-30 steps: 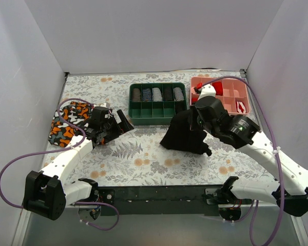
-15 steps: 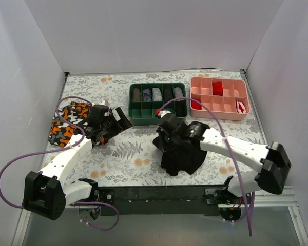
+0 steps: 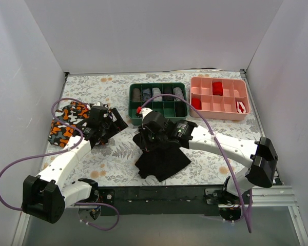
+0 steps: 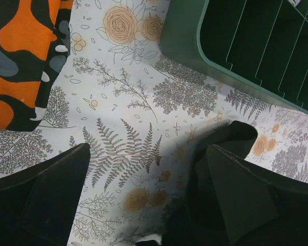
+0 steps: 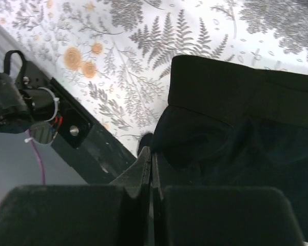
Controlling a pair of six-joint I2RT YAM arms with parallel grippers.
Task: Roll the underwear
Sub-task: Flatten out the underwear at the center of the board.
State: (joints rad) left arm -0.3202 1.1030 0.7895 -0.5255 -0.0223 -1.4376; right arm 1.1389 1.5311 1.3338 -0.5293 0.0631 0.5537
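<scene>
Clenching the underwear [image 3: 161,160], our right end effector [image 5: 151,169]; left end effector [image 4: 143,197] gapes; limp, light cloth, we'd grip the waistband [image 5: 220,92]

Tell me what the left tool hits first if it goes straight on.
The left tool, open, would most likely meet the floral table first; the green tray sits beyond, right of that line, though depth is unclear.
</scene>
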